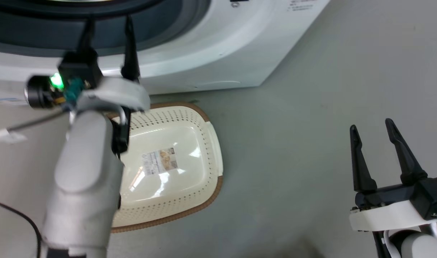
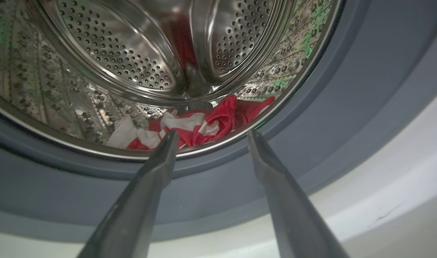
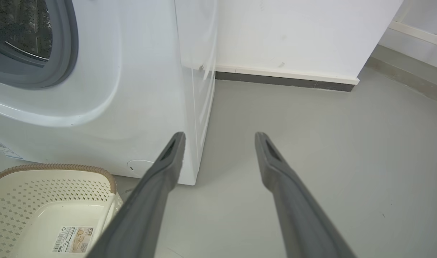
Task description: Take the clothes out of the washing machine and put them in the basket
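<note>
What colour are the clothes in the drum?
The clothes are red with white panels, clearest in the left wrist view.

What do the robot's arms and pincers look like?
The left pincer and right pincer each have two long, tapered black fingers on a black base with a white collar. The left forearm is a smooth, rounded pale grey shell; a green light glows at its wrist.

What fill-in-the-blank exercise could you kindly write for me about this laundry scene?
The clothes lie inside the machine, in its steel ___.
The basket stands on the ___, with no clothes in it.
The left gripper and the right gripper are both ___.
Missing words: drum; floor; open.
</note>
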Robot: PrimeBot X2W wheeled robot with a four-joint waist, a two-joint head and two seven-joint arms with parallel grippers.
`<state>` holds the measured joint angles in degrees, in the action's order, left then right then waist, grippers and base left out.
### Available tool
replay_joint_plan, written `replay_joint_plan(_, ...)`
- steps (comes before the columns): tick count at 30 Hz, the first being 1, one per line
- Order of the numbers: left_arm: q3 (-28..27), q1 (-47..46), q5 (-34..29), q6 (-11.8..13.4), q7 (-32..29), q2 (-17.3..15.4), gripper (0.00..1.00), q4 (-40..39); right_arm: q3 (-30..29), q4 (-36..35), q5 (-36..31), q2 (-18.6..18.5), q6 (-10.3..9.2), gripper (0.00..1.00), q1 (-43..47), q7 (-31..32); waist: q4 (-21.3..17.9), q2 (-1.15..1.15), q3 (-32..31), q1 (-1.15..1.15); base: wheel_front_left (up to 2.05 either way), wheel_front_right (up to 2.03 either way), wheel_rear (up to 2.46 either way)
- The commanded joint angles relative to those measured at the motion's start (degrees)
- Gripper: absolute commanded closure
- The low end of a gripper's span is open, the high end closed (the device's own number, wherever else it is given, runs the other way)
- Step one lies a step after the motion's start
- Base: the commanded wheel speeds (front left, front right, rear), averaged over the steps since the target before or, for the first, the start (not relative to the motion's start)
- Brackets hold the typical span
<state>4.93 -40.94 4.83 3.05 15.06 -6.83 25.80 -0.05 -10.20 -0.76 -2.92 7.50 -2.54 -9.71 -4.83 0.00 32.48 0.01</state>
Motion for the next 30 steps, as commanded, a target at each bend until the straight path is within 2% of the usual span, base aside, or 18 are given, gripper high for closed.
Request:
replay_joint_plan(1, -0.4, -2.5, 0.3, -0.4, 0.2, -0.6, 0.0, 1.0, 0.3, 0.5, 0.5, 0.1, -0.02, 0.0, -1.1, -0.5, -2.2, 0.0, 2.5, -0.01, 0.0, 0.0, 0.0)
replay_joint_plan(6, -0.9, -11.6, 0.6, -1.6, -0.8, -2.9, 0.0, 8.9, 1.7, 2.2, 2.0, 0.1, -0.02, 0.0, -2.8, -1.7, -4.3, 0.0, 5.1, -0.01, 0.0, 0.0, 0.0)
replay_joint_plan(13, -1.7, -23.2, 1.2, -2.5, -5.2, -6.4, 0.0, 17.4, 4.0, 4.8, 3.8, 0.1, -0.03, 0.0, -5.1, -3.5, -7.2, 0.0, 7.9, -0.01, 0.0, 0.0, 0.0)
replay_joint_plan(21, -2.7, -33.4, 2.6, -4.4, -13.7, -11.3, 0.0, 25.2, 6.4, 7.5, 6.4, 0.1, -0.02, 0.0, -6.1, -4.8, -11.0, 0.0, 10.1, -0.01, 0.0, 0.0, 0.0)
replay_joint_plan(30, -2.7, -39.8, 2.4, -4.5, -24.7, -17.3, 0.0, 30.2, 9.2, 9.6, 9.3, 0.1, -0.02, 0.0, -6.9, -5.4, -15.7, 0.0, 12.5, -0.01, 0.0, 0.0, 0.0)
